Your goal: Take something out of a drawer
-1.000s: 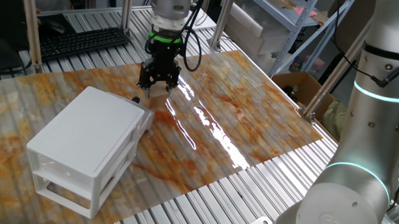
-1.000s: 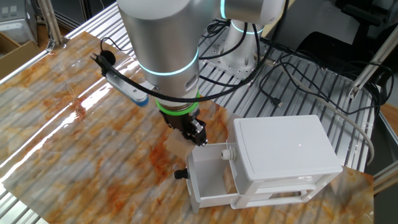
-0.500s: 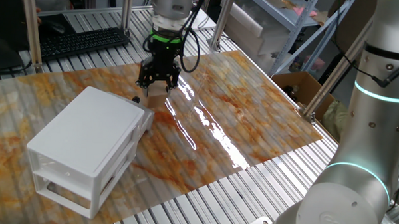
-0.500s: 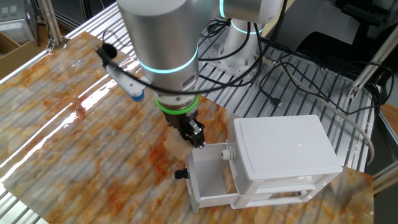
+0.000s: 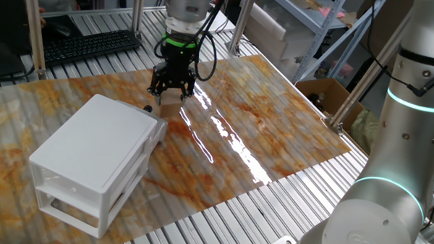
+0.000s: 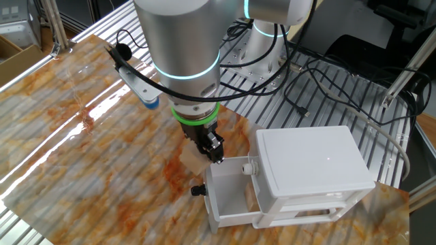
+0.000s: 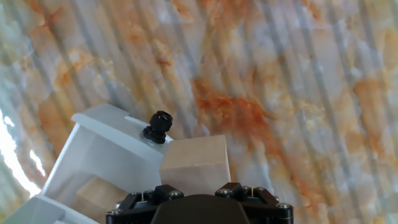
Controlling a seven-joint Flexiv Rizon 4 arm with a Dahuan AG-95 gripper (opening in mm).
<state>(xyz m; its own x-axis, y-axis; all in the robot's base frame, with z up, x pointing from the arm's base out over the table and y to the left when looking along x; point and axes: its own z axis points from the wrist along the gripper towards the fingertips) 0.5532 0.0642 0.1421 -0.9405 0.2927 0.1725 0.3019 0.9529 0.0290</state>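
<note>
One wooden block (image 7: 194, 160) pinched in gripper (image 7: 200, 194), hanging just outside open drawer (image 6: 228, 194), beside its black knob (image 7: 157, 127). Second block (image 7: 98, 191) left inside. Best carried clear of front wall, then lowered flat onto mat (image 6: 82, 150) before releasing.

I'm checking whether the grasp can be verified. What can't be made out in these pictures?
- Fingers on the pale tan wooden block: hidden in the hand view by the black gripper body.
- Block in one fixed view: hidden behind the gripper.
- Open white plastic drawer front: hidden in one fixed view by the boxy white cabinet.
- Second tan piece inside the drawer: cut off by the frame edge.
</note>
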